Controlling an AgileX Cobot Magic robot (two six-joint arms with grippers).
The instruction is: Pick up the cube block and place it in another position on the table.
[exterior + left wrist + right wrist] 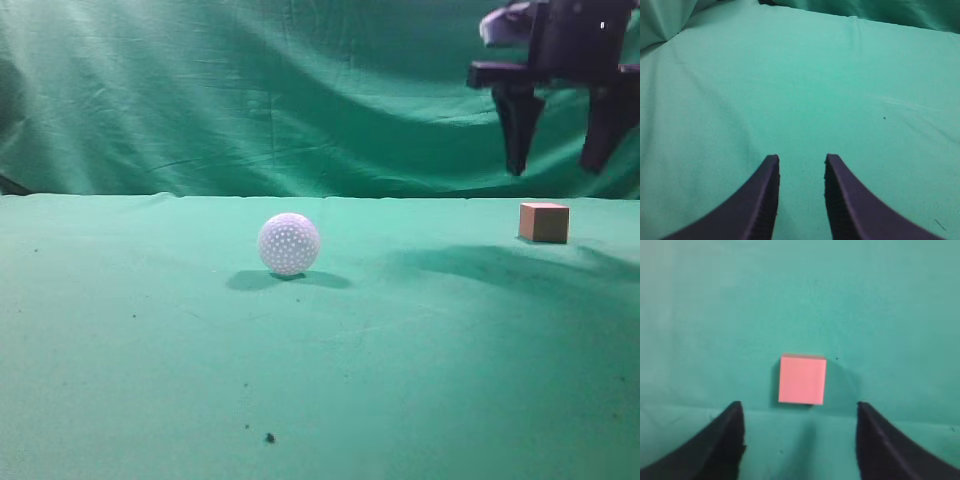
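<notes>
The cube block [544,222] rests on the green table [420,340] at the right, reddish-brown with a lighter top. In the right wrist view it shows as a pink square [802,379] just ahead of the jaws. My right gripper [557,165] hangs open and empty above the cube, well clear of it; its jaws [799,405] stand wide apart. My left gripper [801,157] is open and empty over bare green cloth; it is out of the exterior view.
A pale lilac, white-dotted ball [289,244] sits on the table near the middle, left of the cube. A wrinkled green curtain [250,90] hangs behind the table. A few dark specks [269,437] lie on the near cloth.
</notes>
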